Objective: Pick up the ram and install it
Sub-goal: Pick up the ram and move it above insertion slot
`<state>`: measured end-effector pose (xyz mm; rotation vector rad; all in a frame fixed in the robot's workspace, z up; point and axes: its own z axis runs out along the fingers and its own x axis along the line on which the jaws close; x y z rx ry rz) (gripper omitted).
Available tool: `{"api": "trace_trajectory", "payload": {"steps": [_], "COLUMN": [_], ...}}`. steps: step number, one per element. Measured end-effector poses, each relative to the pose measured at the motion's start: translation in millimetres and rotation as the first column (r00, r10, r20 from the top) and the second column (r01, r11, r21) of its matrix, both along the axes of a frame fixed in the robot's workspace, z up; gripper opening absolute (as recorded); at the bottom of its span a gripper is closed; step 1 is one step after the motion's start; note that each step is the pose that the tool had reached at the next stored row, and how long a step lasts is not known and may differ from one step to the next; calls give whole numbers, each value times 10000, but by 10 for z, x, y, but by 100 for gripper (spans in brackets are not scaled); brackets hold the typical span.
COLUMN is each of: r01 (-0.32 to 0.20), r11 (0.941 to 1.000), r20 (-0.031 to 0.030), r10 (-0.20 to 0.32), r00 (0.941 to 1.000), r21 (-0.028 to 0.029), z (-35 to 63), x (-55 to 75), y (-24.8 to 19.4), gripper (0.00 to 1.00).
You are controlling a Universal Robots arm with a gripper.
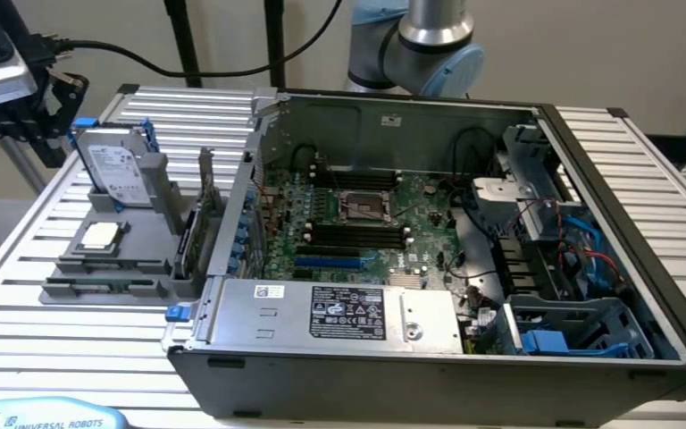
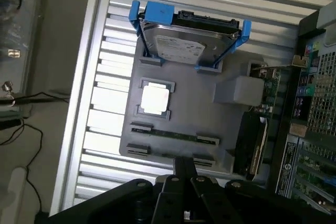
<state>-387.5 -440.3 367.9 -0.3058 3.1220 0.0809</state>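
The ram (image 2: 173, 135) is a thin green stick lying in clips along one edge of the grey holder tray (image 2: 210, 119); in the exterior view the ram (image 1: 107, 285) sits at the tray's front. My gripper (image 2: 184, 167) hovers well above that tray edge, fingers pressed together with nothing between them. From outside, the gripper (image 1: 40, 121) hangs high at the exterior view's left, above the tray's front part. Black memory slots (image 1: 355, 234) lie on the motherboard (image 1: 421, 201) inside the open case.
The tray also carries a hard drive in a blue bracket (image 2: 189, 45), a square silver processor (image 2: 156, 98) and an upright green card with a metal bracket (image 1: 200, 223). The case's power supply (image 1: 331, 313) and drive cages (image 1: 570, 331) border the motherboard. A slatted aluminium table (image 1: 33, 349) lies underneath.
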Motion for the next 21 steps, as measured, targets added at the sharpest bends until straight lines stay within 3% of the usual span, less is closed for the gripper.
{"api": "trace_trajectory", "payload": {"steps": [5, 10, 16, 21], "r01": [-909, -1816, -2864, -3723], "r11": [9959, 9834, 9581, 9281], "r20": [-65, -91, -92, -92], "r10": [909, 1816, 2864, 3722], "r00": [9958, 9833, 9581, 9281], "r21": [3, 6, 6, 7], "z": [-22, -43, -68, -89], "x": [0, 0, 0, 0], "y": [0, 0, 0, 0], "gripper": [11, 11, 11, 11]}}
